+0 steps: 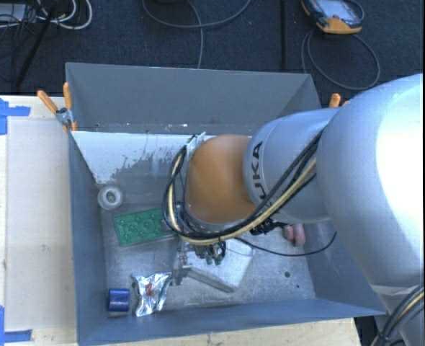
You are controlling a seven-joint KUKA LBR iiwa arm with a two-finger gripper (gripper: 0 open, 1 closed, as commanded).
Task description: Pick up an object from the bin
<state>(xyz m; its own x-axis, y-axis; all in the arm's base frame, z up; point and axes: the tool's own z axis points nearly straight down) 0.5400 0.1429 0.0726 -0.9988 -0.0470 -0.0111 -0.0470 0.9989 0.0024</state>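
My gripper [184, 267] hangs low in the front middle of the bin, under the arm's orange cover. It is just above a pale flat sheet-like piece [223, 271] lying on the bin floor. A crumpled silver foil wrapper [150, 293] lies just to its left, near the front wall. A green studded building plate [140, 227] lies flat up and to the left of the gripper. I see nothing held in the gripper.
A small grey tape roll [112, 197] sits at the left by the sloped wall. A small blue block [117, 300] is in the front left corner. A pink thing [294, 233] peeks out under the arm at right. The arm covers the bin's middle and right.
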